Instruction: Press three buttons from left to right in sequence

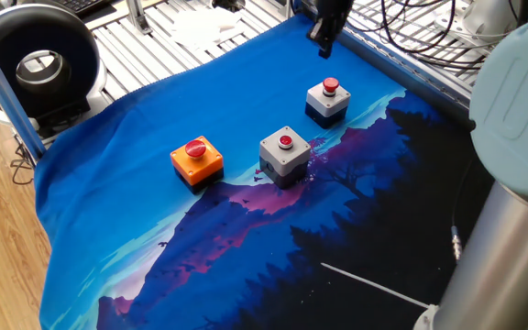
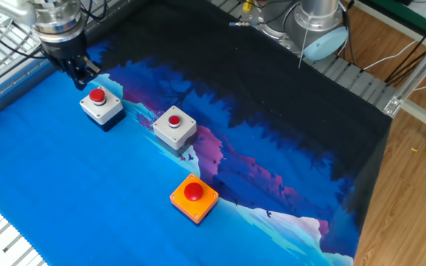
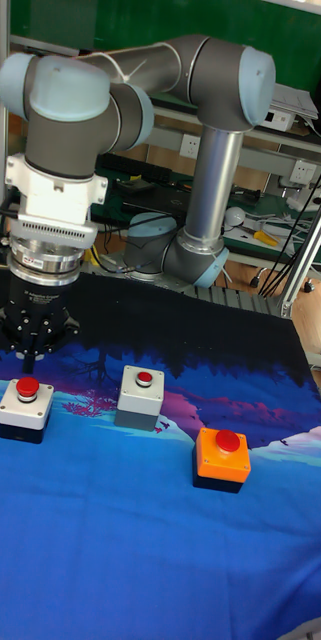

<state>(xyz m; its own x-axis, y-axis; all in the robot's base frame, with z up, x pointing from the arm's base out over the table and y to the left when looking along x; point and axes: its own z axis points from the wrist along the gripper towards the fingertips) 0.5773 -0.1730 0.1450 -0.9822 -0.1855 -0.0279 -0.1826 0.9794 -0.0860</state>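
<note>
Gripper [image 2: 79, 74] hanging just above and behind white button box [image 2: 100, 105], not touching; finger gap not discernible. Grey button box [image 2: 174, 127] sitting farther from gripper, orange button box [image 2: 194, 197] farthest. All three resting in row on blue patterned cloth [image 2: 87, 192] covering desk.

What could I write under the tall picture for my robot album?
The gripper hovers just behind the white button box, with the grey box and orange box lined up beside it.
</note>
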